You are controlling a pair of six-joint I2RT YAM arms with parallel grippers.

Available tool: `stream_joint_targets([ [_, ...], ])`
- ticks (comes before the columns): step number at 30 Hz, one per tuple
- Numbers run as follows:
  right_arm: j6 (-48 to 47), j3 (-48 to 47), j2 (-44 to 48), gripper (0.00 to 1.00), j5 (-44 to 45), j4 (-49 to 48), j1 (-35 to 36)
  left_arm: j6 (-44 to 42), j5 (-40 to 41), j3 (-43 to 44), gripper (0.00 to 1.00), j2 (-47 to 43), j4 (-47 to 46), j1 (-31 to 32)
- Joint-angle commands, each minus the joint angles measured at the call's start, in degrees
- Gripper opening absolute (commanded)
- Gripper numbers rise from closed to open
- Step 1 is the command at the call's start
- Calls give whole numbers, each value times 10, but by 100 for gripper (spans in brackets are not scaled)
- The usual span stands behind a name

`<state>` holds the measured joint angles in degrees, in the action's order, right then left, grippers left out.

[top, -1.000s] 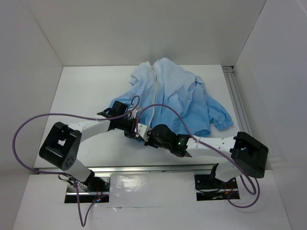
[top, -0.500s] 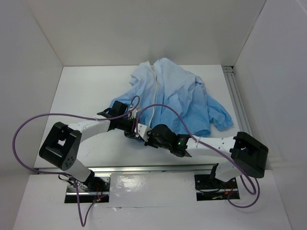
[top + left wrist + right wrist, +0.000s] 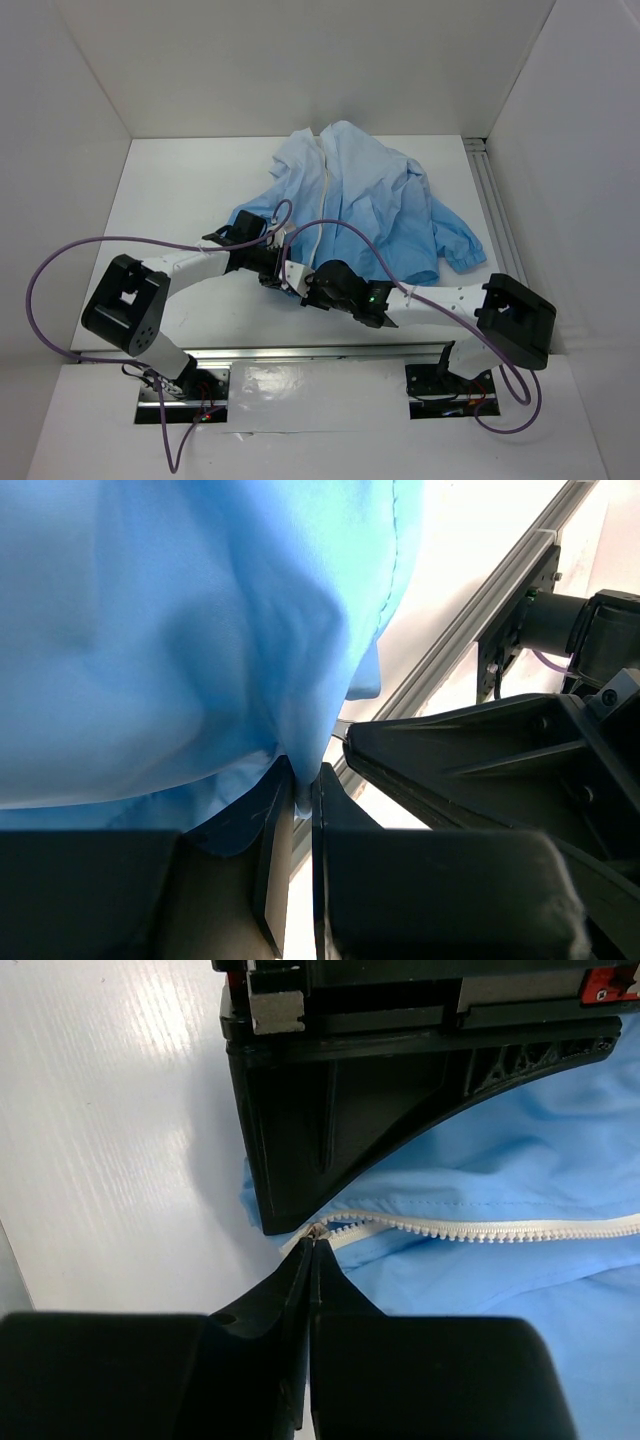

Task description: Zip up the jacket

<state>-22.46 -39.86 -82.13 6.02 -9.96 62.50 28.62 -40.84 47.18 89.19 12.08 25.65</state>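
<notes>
right gripper (image 3: 312,1245) is pinched shut on the near end of the zipper strip (image 3: 480,1228), which runs off rightward from its tips in the wrist view, across the jacket (image 3: 360,200). left gripper (image 3: 300,785) sits just ahead, clamped narrow on a hem fold. can't tell if there's a slider in there, too tiny.

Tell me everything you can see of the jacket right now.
The jacket is light blue, thin and crinkly, and lies rumpled on the white table beyond both arms. A pale zipper strip with visible teeth runs along its front edge; how far it is zipped cannot be told. One gathered cuff lies at its right side. The left gripper pinches a fold of its fabric, and the right gripper is closed on the zipper strip's near end.
</notes>
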Motion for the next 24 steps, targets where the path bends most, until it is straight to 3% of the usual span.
stream_joint_targets([
  [1,-14,-15,-4,3,3,-14,3,-12,-29,16,0,-7,24,2],
  [8,-19,-15,25,0,-25,-39,-33,-23,-68,16,0,-31,30,-16],
  [17,-52,-10,45,0,-65,-96,-72,-34,-185,21,0,-31,-6,-22],
  [24,-52,-15,28,0,-86,-146,-88,-34,-174,21,0,-31,2,-27],
])
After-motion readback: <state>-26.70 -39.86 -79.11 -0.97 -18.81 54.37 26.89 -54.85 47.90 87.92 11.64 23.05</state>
